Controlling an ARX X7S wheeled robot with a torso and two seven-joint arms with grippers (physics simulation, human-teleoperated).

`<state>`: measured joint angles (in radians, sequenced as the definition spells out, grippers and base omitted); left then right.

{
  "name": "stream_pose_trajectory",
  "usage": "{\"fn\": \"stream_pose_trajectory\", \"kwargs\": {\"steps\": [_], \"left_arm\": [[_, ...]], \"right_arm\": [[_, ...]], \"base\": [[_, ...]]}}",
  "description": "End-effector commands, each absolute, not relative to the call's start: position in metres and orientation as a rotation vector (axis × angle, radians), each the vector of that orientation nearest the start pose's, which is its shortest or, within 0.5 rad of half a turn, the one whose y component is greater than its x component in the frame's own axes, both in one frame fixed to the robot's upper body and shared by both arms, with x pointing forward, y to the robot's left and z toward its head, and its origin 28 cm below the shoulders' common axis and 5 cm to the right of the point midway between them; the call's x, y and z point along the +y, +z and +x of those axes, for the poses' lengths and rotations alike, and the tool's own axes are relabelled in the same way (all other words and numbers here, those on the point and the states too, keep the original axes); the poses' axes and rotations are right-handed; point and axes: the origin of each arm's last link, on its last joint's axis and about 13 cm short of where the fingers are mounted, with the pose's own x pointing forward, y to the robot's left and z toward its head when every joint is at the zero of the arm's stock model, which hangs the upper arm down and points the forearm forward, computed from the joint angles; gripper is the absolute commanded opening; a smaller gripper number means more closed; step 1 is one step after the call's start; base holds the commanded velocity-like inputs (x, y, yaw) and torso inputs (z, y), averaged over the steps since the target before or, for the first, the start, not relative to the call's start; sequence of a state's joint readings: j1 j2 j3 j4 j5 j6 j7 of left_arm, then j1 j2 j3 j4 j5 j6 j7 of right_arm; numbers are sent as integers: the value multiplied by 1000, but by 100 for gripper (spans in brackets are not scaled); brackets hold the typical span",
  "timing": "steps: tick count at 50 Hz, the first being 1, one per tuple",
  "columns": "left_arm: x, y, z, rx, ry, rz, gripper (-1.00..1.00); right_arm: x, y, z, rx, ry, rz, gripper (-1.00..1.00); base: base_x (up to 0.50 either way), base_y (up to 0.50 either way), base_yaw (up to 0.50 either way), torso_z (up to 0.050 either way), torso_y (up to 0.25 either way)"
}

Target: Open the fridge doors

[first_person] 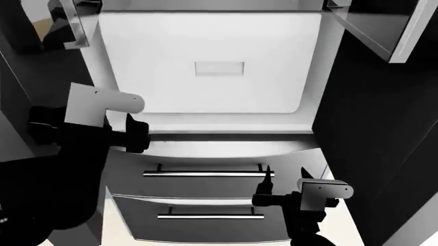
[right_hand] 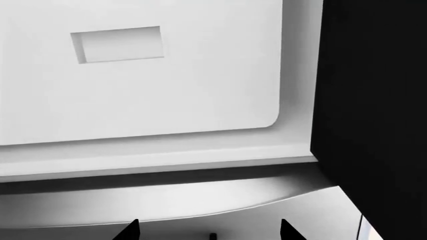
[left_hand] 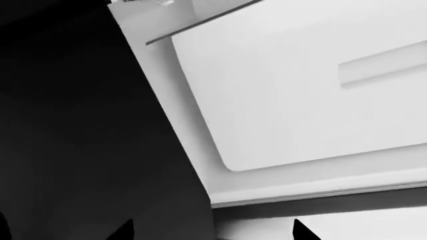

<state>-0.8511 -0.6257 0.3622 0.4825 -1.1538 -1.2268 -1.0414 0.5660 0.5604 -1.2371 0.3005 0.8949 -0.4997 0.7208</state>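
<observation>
The fridge (first_person: 205,61) fills the head view with its white interior exposed, both fridge doors (first_person: 373,133) swung wide, their dark inner sides flanking the opening at the left and right edges of the frame. A white drawer front (first_person: 212,66) with a shallow rectangular recess spans the inside, above a pale sill. Below the opening sit two steel drawers (first_person: 205,189), one above the other, each with a horizontal bar handle. The left arm (first_person: 89,133) reaches forward at the left side, close to the dark inner face of the left door, its end effector (first_person: 137,136) apparently clear of the door, though the dark shapes make that hard to confirm. The left wrist view shows two dark fingertips (left_hand: 123,231) set well apart with nothing between them. The right end effector (first_person: 265,192) hangs low in front of the upper drawer, near the right end of its handle, its fingertips (right_hand: 130,231) likewise spread and empty, pointing toward the curved top edge of that drawer.
</observation>
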Motion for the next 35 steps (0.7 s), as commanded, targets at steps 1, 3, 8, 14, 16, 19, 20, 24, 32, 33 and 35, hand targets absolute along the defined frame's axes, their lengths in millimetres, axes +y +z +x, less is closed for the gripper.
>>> {"fn": "stream_pose_trajectory", "kwargs": {"steps": [1,3,8,14,16,19,20,24,32,33,35], "left_arm": [[250,214,235,175,317,355,100],[253,213,231,180,329,352,100],[258,210,226,189,357,349,100],[266,208,220,193,386,340,100],[268,207,221,196,403,335,100],[272,208,219,201,454,358,100],[274,208,218,200,456,352,100],[281,206,214,190,512,324,100],[298,195,198,227,588,341,100],[301,194,196,227,598,336,100],[303,193,196,224,625,325,100]], "right_arm": [[-98,23,253,18,-10,73,100],[-98,23,253,18,-10,73,100],[-98,22,253,17,-9,71,100],[-98,22,253,18,-10,70,100],[-98,22,253,18,-10,70,100],[-98,23,253,17,-12,72,100],[-98,24,253,16,-13,72,100],[-98,24,253,10,-21,73,100],[-98,24,253,11,-19,73,100],[-97,24,253,11,-18,72,100],[-97,25,253,11,-17,72,100]], "base": [[0,0,0,0,0],[0,0,0,0,0],[0,0,0,0,0],[0,0,0,0,0],[0,0,0,0,0],[0,0,0,0,0],[0,0,0,0,0],[0,0,0,0,0],[0,0,0,0,0],[0,0,0,0,0],[0,0,0,0,0]]}}
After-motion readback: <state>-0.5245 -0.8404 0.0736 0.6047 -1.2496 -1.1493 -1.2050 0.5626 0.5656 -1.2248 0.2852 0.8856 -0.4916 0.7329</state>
